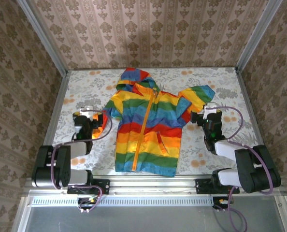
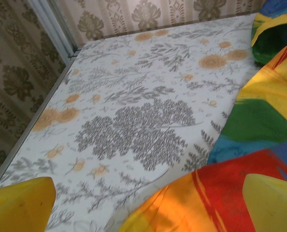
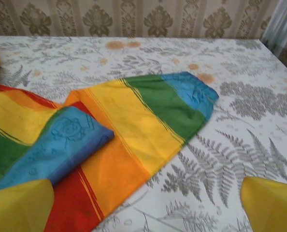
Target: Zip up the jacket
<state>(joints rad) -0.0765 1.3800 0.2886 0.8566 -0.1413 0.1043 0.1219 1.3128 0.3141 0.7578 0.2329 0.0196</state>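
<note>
Both arms crouch low, flanking the rainbow-striped hooded rain jacket (image 1: 146,130); left gripper (image 1: 89,112) and right gripper (image 1: 207,113) fingers spread wide; floral white tabletop (image 1: 85,87); damask-papered walls (image 1: 153,29).

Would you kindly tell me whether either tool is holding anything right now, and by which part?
Nothing is held: the left tool and the right tool are both open, each near a sleeve of the jacket.

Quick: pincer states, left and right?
Left pincer: open, holding nothing.
Right pincer: open, holding nothing.
</note>
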